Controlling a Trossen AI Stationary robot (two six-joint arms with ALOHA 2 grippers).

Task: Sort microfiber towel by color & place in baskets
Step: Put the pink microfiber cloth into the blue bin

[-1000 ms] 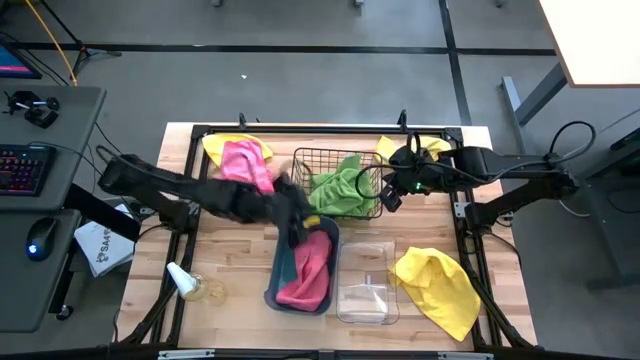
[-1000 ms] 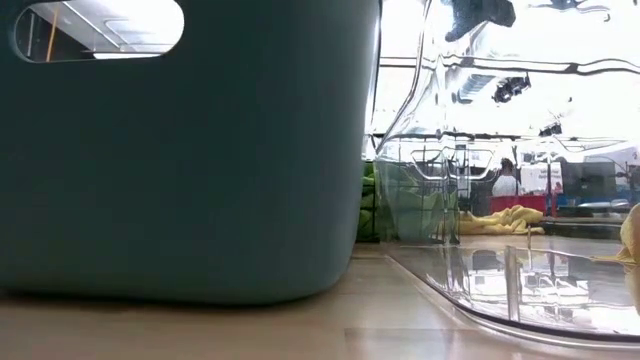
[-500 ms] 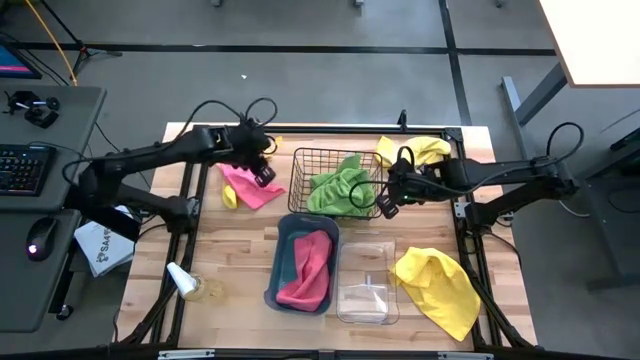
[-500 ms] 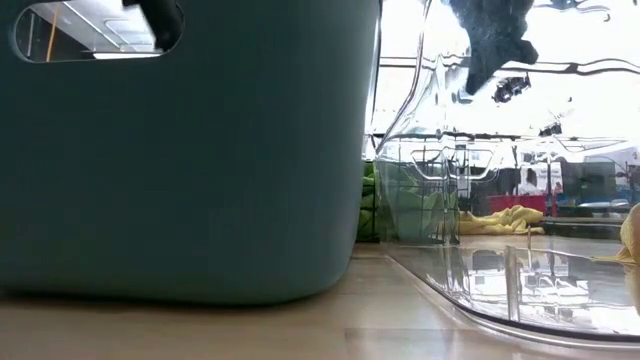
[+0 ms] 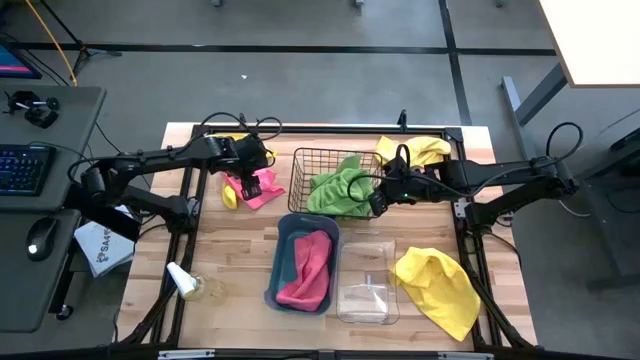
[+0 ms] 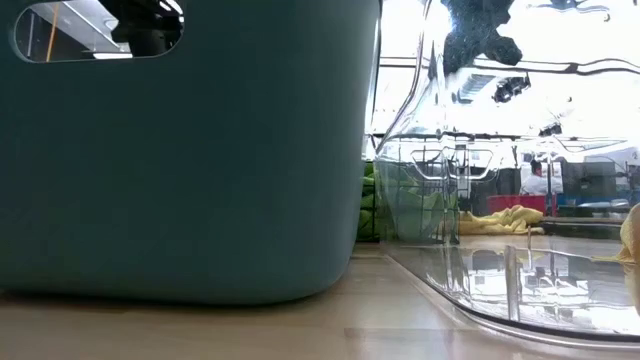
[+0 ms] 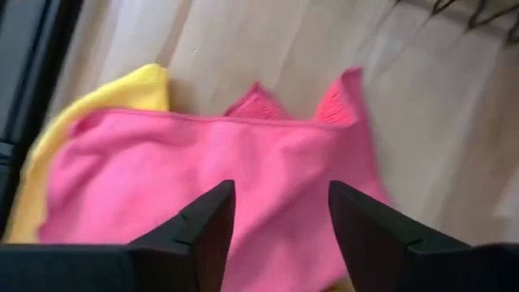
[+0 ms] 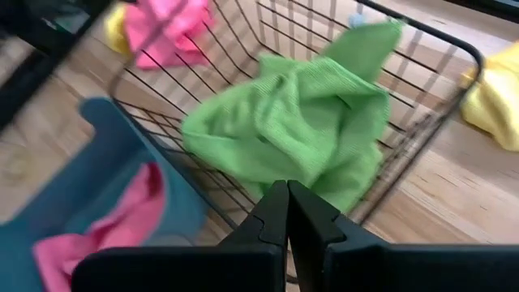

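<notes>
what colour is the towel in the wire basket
Lime green towel in the black wire basket; it shows best in the right wrist view.

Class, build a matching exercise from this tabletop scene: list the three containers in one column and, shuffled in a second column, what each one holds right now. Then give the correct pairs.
Containers:
1. black wire-mesh basket
2. teal plastic bin
3. clear plastic bin

Contents:
A. a pink microfiber towel
B. no towel
C. a lime green microfiber towel

Pairs: 1-C, 2-A, 3-B
</notes>
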